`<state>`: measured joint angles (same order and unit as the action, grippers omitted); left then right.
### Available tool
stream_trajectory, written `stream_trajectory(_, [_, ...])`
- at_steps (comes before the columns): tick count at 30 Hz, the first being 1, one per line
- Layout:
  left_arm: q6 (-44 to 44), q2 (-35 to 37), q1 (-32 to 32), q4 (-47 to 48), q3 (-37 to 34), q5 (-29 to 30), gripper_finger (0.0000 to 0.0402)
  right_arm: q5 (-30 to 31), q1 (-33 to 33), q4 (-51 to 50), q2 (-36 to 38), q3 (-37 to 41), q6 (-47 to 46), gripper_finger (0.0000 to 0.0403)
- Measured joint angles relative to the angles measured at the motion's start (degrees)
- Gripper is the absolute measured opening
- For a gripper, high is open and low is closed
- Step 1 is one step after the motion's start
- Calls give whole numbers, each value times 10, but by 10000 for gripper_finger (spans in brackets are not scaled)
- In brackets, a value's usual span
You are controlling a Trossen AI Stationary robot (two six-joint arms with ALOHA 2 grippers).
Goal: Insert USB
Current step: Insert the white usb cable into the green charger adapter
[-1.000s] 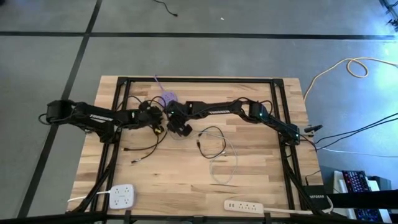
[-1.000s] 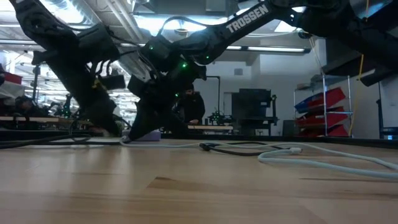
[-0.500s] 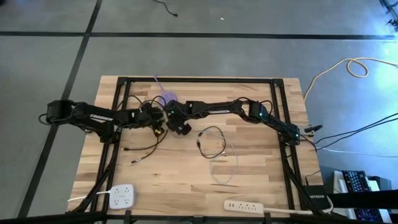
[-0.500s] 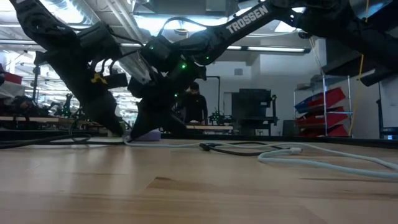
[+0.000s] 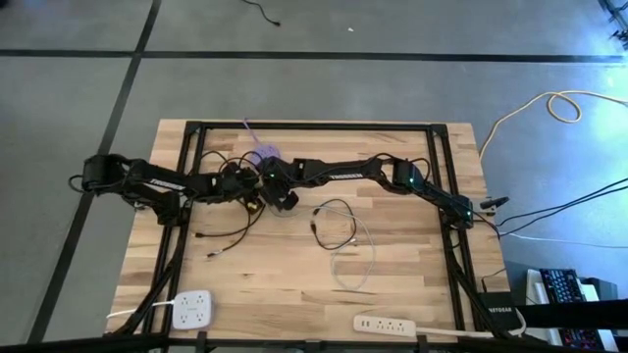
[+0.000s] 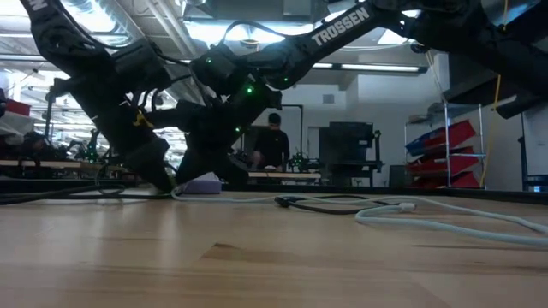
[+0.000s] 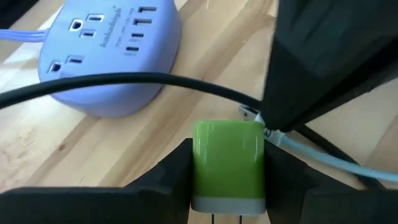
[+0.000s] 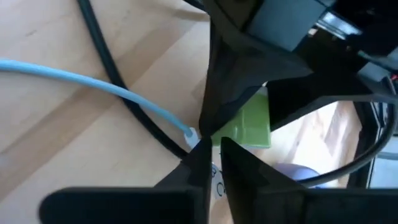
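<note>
High view: both arms meet over the back-left middle of the wooden tabletop (image 5: 412,265). The left gripper (image 5: 252,193) and right gripper (image 5: 282,196) sit nearly touching, just in front of the lavender round power strip (image 5: 269,152). A loose black cable (image 5: 334,224) and a white cable (image 5: 358,260) lie near the centre, well clear of the work.

Low view: the two grippers overlap low on the tabletop beside the power strip (image 6: 202,183); fingers are hard to separate here. A person (image 6: 272,145) stands in the room behind.

Left wrist view: left fingers (image 7: 171,174) are closed on the sides of the green rectangular USB charger block (image 7: 229,163). The pale blue cable with a small white USB plug (image 7: 251,116) meets the block's far edge.

Right wrist view: right fingers (image 8: 202,163) stand nearly together at the plug tip (image 8: 191,137), right against the green block (image 8: 250,124); whether they pinch the plug or have let go, I cannot tell.

Step in hand, my read: seating the plug. Keep the block clamped square, push the plug straight along the port axis, no sideways load.
</note>
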<state>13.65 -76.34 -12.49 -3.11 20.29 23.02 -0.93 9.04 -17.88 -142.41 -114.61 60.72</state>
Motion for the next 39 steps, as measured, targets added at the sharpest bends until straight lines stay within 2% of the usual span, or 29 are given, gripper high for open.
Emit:
stream_trajectory(7, [-9, 0, -2, 4, -1, -32, 125, -5, -1, -20, 0, 0, 12, 151])
stream_trajectory(11, [-6, 0, -2, 5, -1, -41, 125, -6, -1, -21, 0, 1, 14, 183])
stream_trajectory(14, [-4, 0, -2, 8, -2, -43, 125, -1, -1, 2, 0, 2, 15, 185])
stream_trajectory(15, [-4, 0, -1, 1, -1, -61, 125, 2, -1, 25, 0, 1, 12, 183])
stream_trajectory(21, [-6, -1, 0, -8, -1, -75, 125, -13, 2, 13, 0, 0, -21, 162])
stream_trajectory(31, [-4, -30, 0, -20, 1, -68, 125, 5, 5, -19, 0, 0, 25, 154])
stream_trajectory(39, [-4, -67, 1, -88, -1, -76, 125, -12, 5, -55, 4, -1, 37, 154])
